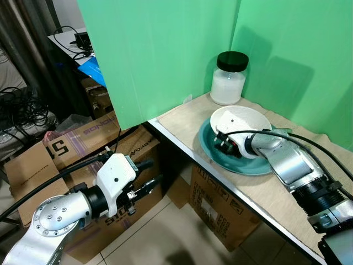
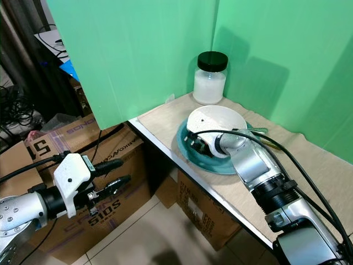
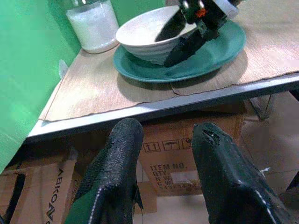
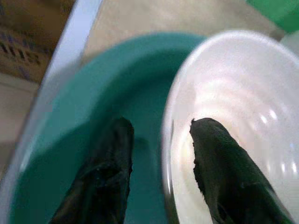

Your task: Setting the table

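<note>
White bowl (image 1: 241, 121) sits on the teal plate (image 1: 212, 150) near the table (image 1: 182, 122) edge. My right gripper (image 4: 159, 154) straddles the bowl's rim, fingers apart, not clamped. My left gripper (image 1: 148, 175) hangs below the table, fingers spread, empty.

The cardboard box (image 3: 187, 158) under the table reads "ITEM NO."; another box (image 3: 51, 191) beside it shows "ABKON".
</note>
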Tool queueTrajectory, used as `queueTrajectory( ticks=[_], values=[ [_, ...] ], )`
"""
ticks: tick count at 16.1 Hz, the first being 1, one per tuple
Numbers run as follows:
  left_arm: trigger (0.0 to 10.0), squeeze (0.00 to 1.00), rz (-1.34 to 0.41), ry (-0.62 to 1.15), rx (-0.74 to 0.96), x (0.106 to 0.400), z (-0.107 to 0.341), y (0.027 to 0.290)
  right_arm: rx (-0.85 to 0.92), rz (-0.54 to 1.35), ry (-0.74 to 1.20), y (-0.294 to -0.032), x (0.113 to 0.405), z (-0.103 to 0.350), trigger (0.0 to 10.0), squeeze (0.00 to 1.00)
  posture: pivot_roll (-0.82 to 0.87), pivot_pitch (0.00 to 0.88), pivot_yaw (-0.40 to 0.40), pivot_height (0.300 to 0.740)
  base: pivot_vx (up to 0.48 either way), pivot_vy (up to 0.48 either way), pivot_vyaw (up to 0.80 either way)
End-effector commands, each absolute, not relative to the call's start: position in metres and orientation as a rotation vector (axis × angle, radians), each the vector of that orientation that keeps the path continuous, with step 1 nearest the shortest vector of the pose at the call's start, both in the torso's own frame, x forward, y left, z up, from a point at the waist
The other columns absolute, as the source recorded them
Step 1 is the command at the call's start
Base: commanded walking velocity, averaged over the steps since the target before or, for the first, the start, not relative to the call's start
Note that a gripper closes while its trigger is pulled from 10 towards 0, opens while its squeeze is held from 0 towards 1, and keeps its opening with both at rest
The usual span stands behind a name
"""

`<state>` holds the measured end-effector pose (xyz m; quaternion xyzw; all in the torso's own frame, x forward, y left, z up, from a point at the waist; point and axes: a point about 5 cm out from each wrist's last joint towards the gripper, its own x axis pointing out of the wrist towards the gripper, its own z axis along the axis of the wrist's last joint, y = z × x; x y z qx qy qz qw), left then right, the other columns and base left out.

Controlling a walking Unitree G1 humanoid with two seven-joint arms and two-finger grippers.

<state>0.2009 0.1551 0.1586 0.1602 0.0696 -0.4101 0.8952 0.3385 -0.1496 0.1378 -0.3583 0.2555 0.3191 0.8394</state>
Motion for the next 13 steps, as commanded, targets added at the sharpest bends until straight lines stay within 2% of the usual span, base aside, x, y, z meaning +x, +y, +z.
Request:
queueTrajectory(
  ticks=[1,13],
  values=[
    [10.0,0.00,-0.848,0.147,0.359,0.2020,0.1577,0.1563,-0.807,0.676,0.530,-0.1493,0.3420,0.1434,0.0,0.00,-0.03,0.000,0.027,0.740,0.000,0.000,0.00],
    [10.0,0.00,-0.843,0.143,0.387,0.2067,0.1558,0.1571,-0.809,0.677,0.526,-0.1519,0.3447,0.1434,0.0,0.00,-0.03,0.000,0.027,0.740,0.000,0.000,0.00]
  ],
)
